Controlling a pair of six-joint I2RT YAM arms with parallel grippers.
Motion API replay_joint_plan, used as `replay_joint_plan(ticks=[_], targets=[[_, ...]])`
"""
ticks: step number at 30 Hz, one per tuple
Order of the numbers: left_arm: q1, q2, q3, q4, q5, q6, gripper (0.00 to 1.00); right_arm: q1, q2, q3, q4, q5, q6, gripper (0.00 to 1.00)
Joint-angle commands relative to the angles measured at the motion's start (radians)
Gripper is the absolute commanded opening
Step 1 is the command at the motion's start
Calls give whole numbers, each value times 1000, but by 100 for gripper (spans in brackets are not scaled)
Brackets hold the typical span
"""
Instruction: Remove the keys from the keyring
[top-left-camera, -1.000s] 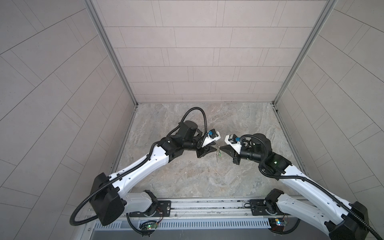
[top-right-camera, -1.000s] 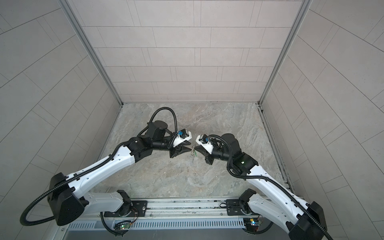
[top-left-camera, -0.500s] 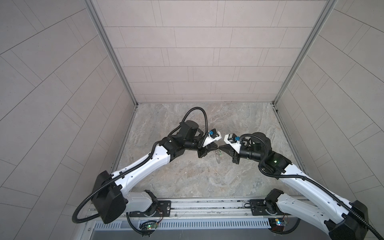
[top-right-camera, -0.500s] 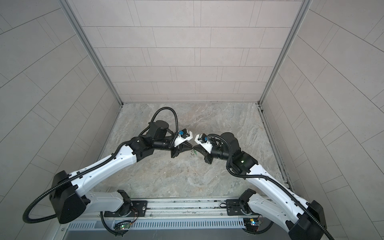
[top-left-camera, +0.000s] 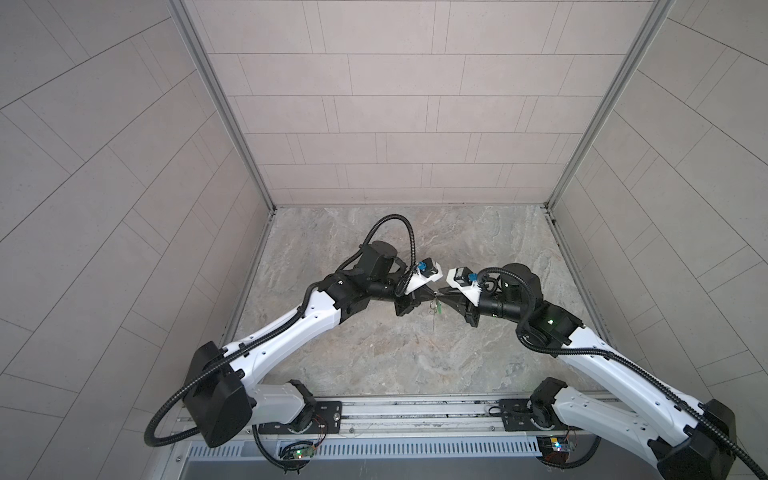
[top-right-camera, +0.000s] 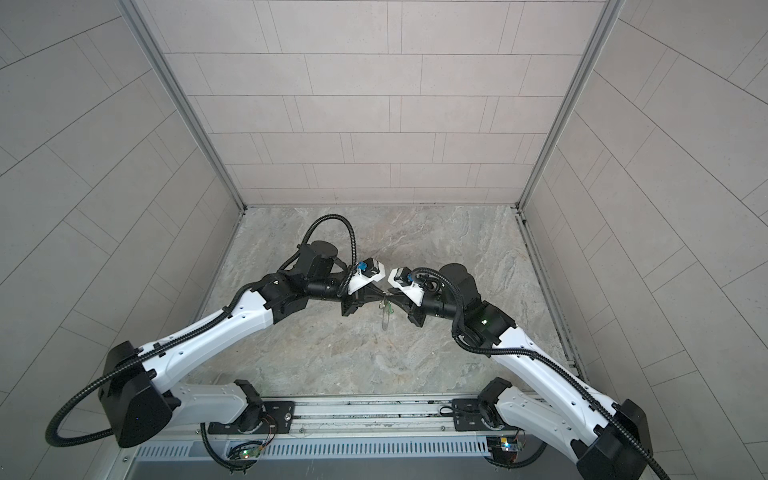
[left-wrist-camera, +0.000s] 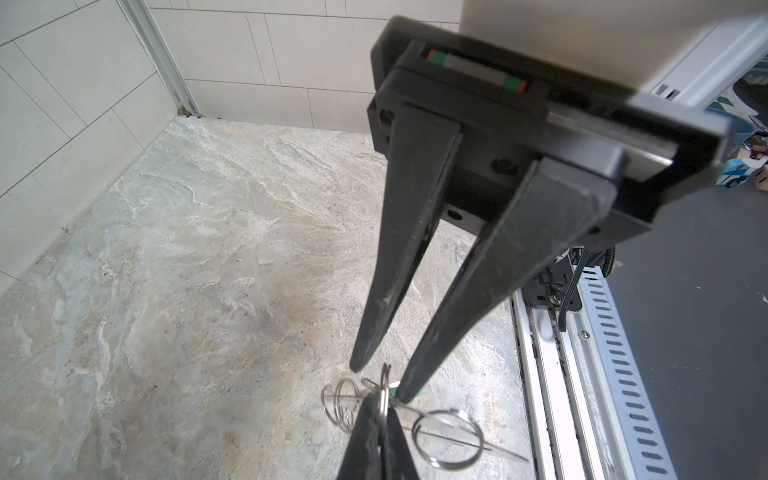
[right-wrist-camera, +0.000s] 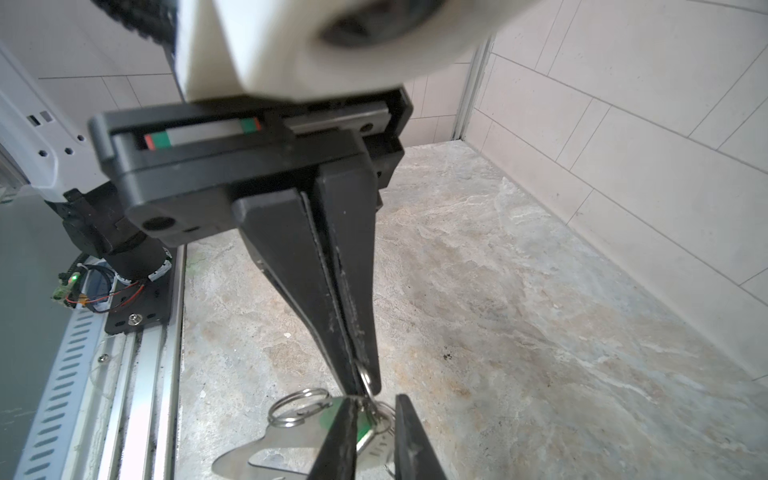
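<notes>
Left gripper (right-wrist-camera: 361, 386): fingers pressed together, clamped at the very tips on a silver wire loop (right-wrist-camera: 365, 378) of the keyring.
Right gripper (left-wrist-camera: 380, 383): fingers apart, meeting the left gripper tip to tip; I see nothing clamped in it.
Keyring (right-wrist-camera: 266, 453): held in the air above the bench (right-wrist-camera: 519, 311). Its grey plate hangs below the left gripper's tips, with the long axis lying roughly level toward the rail, as both top views also suggest.
Key (right-wrist-camera: 365, 430): the green head sits in the gap between the right gripper's fingers, close against one of them and just beyond the left gripper's tips. Its metal part is hidden.
Nearer arm: the right gripper, since the key is already inside its opening, while the left gripper serves as the anchor.
Step, as I judge it: the bundle is steadied, the key is not yet taken, and nothing is off the keyring.
What the next move calls for: the right gripper closing on the green head alone, then pulling away from the left gripper along the loop's wire.
Risk: the fingers could catch a neighbouring wire loop along with the key, or the thin loop could slip from the left gripper's tips.
</notes>
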Motion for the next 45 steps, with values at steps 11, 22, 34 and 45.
replay_joint_plan(ticks=[11,22,34,45], targets=[[-1,28,38,50,29,-5,0,6,-183,27,-178,234,-89,40],[-1,7,4,125,26,-76,0,114,-263,-160,-119,404,-2,42],[-1,10,-1,162,42,-110,0,203,-160,-154,2,510,7,44],[-4,14,-5,185,56,-129,0,227,-106,-135,87,642,40,41]])
